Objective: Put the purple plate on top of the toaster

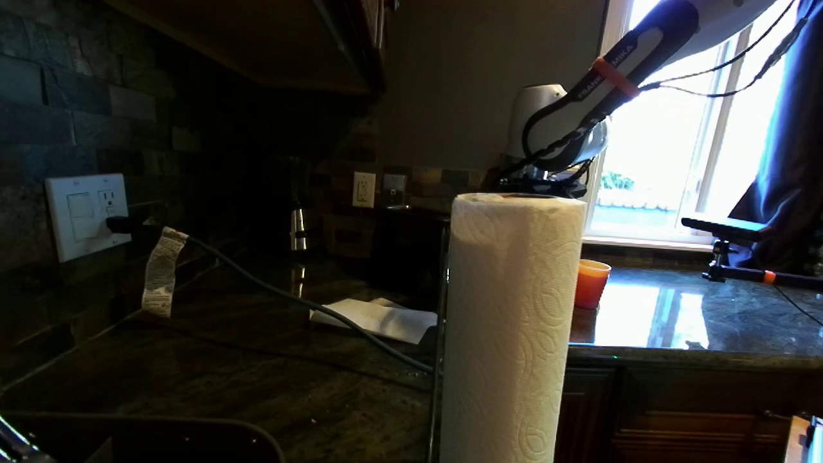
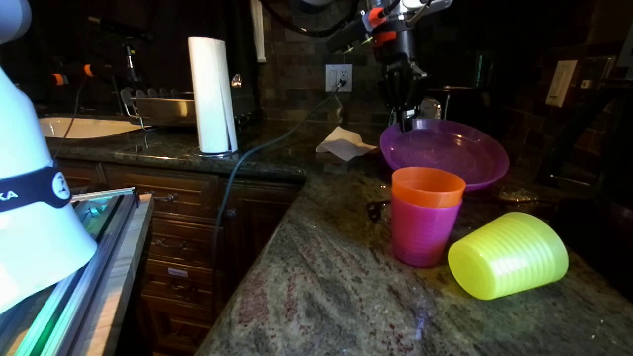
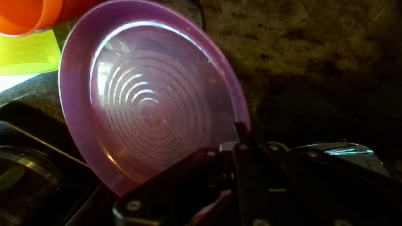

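The purple plate [image 2: 447, 153] is wide, shallow and tilted in an exterior view; it fills the left half of the wrist view [image 3: 150, 103]. My gripper [image 2: 407, 121] is shut on the plate's rim, with the rim between its fingertips in the wrist view [image 3: 246, 132]. I cannot tell whether the plate's low edge touches anything. What looks like the toaster [image 2: 430, 108] is a dark thing with a shiny rounded metal face behind the plate; a shiny edge right of the fingers [image 3: 348, 153] may be the same. Its top is too dark to see. The paper towel roll hides gripper and plate elsewhere.
A nested orange and pink cup stack [image 2: 426, 217] stands before the plate, near a fallen yellow-green cup [image 2: 509, 257]. The paper towel roll [image 1: 511, 328], a paper sheet [image 2: 346, 143] and a grey cord [image 2: 282, 138] are about. A dark appliance [image 3: 28, 169] shows lower left.
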Action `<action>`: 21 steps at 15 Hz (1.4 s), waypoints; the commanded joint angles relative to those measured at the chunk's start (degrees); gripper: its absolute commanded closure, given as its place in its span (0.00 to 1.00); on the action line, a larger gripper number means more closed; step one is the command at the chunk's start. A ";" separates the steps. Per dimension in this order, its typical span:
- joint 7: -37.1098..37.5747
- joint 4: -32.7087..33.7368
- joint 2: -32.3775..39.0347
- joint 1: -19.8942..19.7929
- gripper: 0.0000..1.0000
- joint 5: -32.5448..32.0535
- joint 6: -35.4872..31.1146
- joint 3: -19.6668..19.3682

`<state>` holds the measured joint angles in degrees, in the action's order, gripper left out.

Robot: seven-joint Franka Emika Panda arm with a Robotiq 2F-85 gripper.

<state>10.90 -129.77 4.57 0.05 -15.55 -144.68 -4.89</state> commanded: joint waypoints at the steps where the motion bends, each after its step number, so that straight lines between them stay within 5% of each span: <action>1: -2.82 -4.36 -7.04 -0.51 0.99 0.39 2.97 1.00; 7: -3.26 -5.51 -15.37 -1.79 0.99 -2.32 7.08 1.86; 12: -0.82 -2.62 -20.63 -4.05 0.99 -10.42 17.67 4.61; 18: -1.50 7.14 -21.67 -4.93 0.99 -13.74 32.52 6.62; 21: -3.37 13.98 -18.76 -5.43 0.99 -15.35 34.44 5.68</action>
<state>8.74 -122.03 -17.32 -4.35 -28.76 -112.88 0.93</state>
